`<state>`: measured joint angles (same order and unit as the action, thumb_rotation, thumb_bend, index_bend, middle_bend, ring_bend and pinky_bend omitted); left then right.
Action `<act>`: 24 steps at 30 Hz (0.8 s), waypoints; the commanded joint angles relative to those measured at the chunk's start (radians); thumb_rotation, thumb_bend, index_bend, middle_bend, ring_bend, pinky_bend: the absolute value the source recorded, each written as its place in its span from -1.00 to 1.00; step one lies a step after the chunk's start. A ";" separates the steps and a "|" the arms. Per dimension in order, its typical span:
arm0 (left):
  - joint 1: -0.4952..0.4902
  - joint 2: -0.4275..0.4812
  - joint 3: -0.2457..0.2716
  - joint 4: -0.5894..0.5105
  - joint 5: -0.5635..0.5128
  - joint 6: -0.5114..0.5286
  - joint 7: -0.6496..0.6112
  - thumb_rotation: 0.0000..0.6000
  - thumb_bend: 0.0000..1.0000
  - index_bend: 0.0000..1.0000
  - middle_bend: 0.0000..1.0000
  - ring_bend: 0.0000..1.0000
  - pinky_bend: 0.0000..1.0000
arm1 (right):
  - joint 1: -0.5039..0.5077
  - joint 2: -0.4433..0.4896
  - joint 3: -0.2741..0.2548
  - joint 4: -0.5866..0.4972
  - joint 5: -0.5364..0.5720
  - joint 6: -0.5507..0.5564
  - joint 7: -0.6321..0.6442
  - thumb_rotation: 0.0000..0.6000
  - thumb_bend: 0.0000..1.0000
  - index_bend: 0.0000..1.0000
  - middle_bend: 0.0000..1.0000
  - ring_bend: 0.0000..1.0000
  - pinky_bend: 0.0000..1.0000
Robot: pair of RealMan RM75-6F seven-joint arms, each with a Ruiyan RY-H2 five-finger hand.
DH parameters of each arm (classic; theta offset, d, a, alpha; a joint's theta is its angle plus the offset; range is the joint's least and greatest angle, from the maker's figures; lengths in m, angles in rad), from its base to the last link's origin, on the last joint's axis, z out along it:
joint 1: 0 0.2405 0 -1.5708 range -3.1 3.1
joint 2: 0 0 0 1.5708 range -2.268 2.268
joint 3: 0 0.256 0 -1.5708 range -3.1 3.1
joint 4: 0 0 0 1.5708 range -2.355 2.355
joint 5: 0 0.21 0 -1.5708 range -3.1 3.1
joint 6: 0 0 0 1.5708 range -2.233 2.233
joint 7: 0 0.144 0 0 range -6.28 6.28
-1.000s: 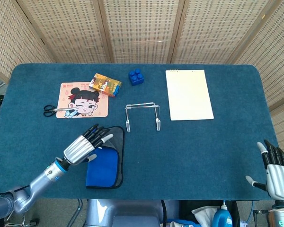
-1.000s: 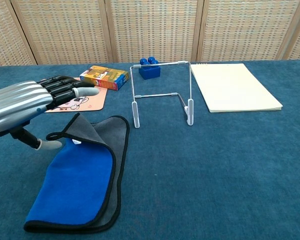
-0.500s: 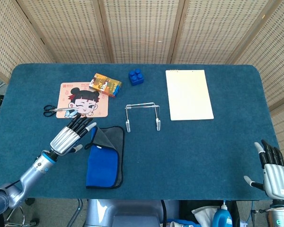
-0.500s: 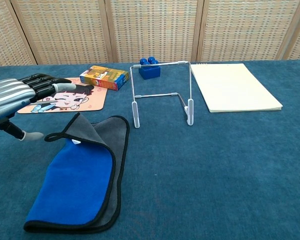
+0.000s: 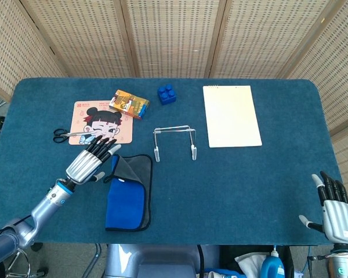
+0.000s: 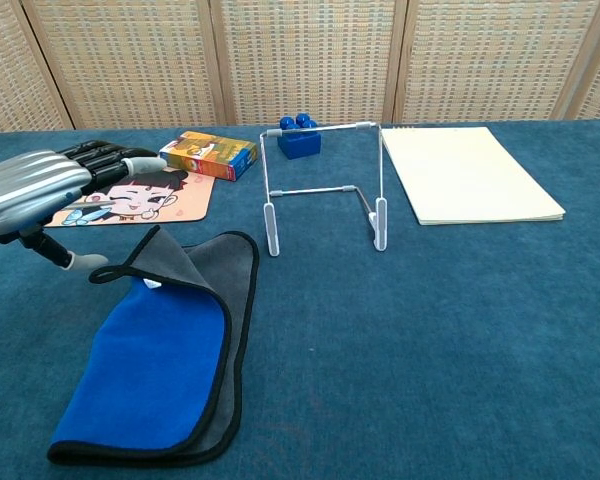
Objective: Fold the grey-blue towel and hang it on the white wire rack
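The grey-blue towel (image 5: 129,194) (image 6: 160,355) lies folded on the table's near left, blue side up with a grey corner turned back. The white wire rack (image 5: 174,141) (image 6: 325,190) stands upright just beyond it to the right. My left hand (image 5: 88,163) (image 6: 40,185) hovers open to the left of the towel's far corner, fingers straight and apart, holding nothing. My right hand (image 5: 335,211) hovers well above the table's near right edge, open and empty, seen only in the head view.
A cartoon mat (image 5: 101,122) with scissors (image 5: 66,134) on its left edge lies behind my left hand. A colourful box (image 5: 129,103), a blue brick (image 5: 166,93) and a cream notepad (image 5: 231,114) sit further back.
My left hand has left the towel and drawn back to the left, then edged slightly forward. The towel lies still. My right hand has sunk a little.
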<state>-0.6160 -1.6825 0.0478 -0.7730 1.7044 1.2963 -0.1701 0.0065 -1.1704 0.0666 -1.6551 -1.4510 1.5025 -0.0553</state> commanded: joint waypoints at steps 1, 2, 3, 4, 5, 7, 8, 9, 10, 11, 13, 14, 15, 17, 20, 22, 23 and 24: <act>-0.013 -0.010 -0.006 -0.003 -0.001 -0.011 0.014 1.00 -0.54 -1.00 -1.00 -1.00 -1.00 | 0.000 0.000 0.001 0.000 0.003 -0.001 -0.001 1.00 -1.00 -1.00 -1.00 -1.00 -1.00; -0.015 -0.011 -0.006 -0.004 -0.002 -0.013 0.015 1.00 -0.54 -1.00 -1.00 -1.00 -1.00 | 0.000 0.000 0.001 0.001 0.003 -0.001 -0.001 1.00 -1.00 -1.00 -1.00 -1.00 -1.00; -0.019 -0.014 -0.008 -0.007 -0.003 -0.016 0.017 1.00 -0.53 -1.00 -1.00 -1.00 -1.00 | 0.000 0.000 0.001 0.001 0.005 -0.001 0.000 1.00 -1.00 -1.00 -1.00 -1.00 -1.00; -0.021 -0.015 -0.010 -0.008 -0.004 -0.019 0.018 1.00 -0.53 -1.00 -1.00 -1.00 -1.00 | 0.000 0.000 0.002 0.002 0.006 -0.001 0.000 1.00 -1.00 -1.00 -1.00 -1.00 -1.00; -0.025 -0.017 -0.011 -0.012 -0.005 -0.024 0.019 1.00 -0.53 -1.00 -1.00 -1.00 -1.00 | -0.001 -0.001 0.002 0.003 0.007 -0.001 0.001 1.00 -1.00 -1.00 -1.00 -1.00 -1.00; -0.029 -0.020 -0.011 -0.016 -0.006 -0.030 0.025 1.00 -0.53 -1.00 -1.00 -1.00 -1.00 | -0.001 -0.001 0.002 0.003 0.008 -0.001 0.001 1.00 -1.00 -1.00 -1.00 -1.00 -1.00; -0.031 -0.021 -0.009 -0.017 -0.005 -0.033 0.030 1.00 -0.54 -1.00 -1.00 -1.00 -1.00 | -0.001 -0.001 0.002 0.004 0.008 -0.001 0.002 1.00 -1.00 -1.00 -1.00 -1.00 -1.00; -0.033 -0.022 -0.008 -0.019 -0.004 -0.036 0.037 1.00 -0.54 -1.00 -1.00 -1.00 -1.00 | -0.001 0.000 0.002 0.005 0.009 -0.001 0.003 1.00 -1.00 -1.00 -1.00 -1.00 -1.00; -0.035 -0.024 -0.006 -0.020 -0.002 -0.038 0.043 1.00 -0.53 -1.00 -1.00 -1.00 -1.00 | -0.001 0.000 0.003 0.006 0.010 -0.001 0.004 1.00 -1.00 -1.00 -1.00 -1.00 -1.00; -0.036 -0.026 -0.006 -0.021 -0.002 -0.041 0.048 1.00 -0.53 -1.00 -1.00 -1.00 -1.00 | -0.001 0.000 0.003 0.006 0.010 -0.002 0.004 1.00 -1.00 -1.00 -1.00 -1.00 -1.00; -0.041 -0.034 -0.006 -0.022 -0.003 -0.047 0.058 1.00 -0.54 -1.00 -1.00 -1.00 -1.00 | 0.000 -0.001 0.003 0.007 0.010 -0.003 0.005 1.00 -1.00 -1.00 -1.00 -1.00 -1.00; -0.042 -0.036 -0.007 -0.022 -0.004 -0.049 0.063 1.00 -0.54 -1.00 -1.00 -1.00 -1.00 | 0.000 -0.001 0.003 0.007 0.010 -0.003 0.005 1.00 -1.00 -1.00 -1.00 -1.00 -1.00; -0.045 -0.040 -0.007 -0.022 -0.004 -0.051 0.068 1.00 -0.54 -1.00 -1.00 -1.00 -1.00 | 0.001 -0.001 0.003 0.007 0.010 -0.003 0.005 1.00 -1.00 -1.00 -1.00 -1.00 -1.00; -0.050 -0.049 -0.010 -0.022 -0.005 -0.056 0.079 1.00 -0.54 -1.00 -1.00 -1.00 -1.00 | 0.001 -0.001 0.003 0.007 0.010 -0.004 0.004 1.00 -1.00 -1.00 -1.00 -1.00 -1.00; -0.066 -0.066 -0.023 -0.028 -0.012 -0.068 0.101 1.00 -0.54 -1.00 -1.00 -1.00 -1.00 | 0.002 -0.001 0.003 0.007 0.011 -0.006 0.003 1.00 -1.00 -1.00 -1.00 -1.00 -1.00; -0.070 -0.070 -0.028 -0.030 -0.016 -0.072 0.109 1.00 -0.53 -1.00 -1.00 -1.00 -1.00 | 0.002 -0.001 0.003 0.007 0.012 -0.006 0.003 1.00 -1.00 -1.00 -1.00 -1.00 -1.00; -0.073 -0.073 -0.030 -0.031 -0.017 -0.074 0.114 1.00 -0.53 -1.00 -1.00 -1.00 -1.00 | 0.002 -0.001 0.003 0.007 0.012 -0.006 0.004 1.00 -1.00 -1.00 -1.00 -1.00 -1.00; -0.076 -0.075 -0.033 -0.032 -0.019 -0.077 0.118 1.00 -0.53 -1.00 -1.00 -1.00 -1.00 | 0.002 -0.001 0.004 0.007 0.013 -0.007 0.004 1.00 -1.00 -1.00 -1.00 -1.00 -1.00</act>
<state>-0.6898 -1.7555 0.0170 -0.8038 1.6872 1.2214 -0.0551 0.0088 -1.1715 0.0700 -1.6480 -1.4384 1.4961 -0.0514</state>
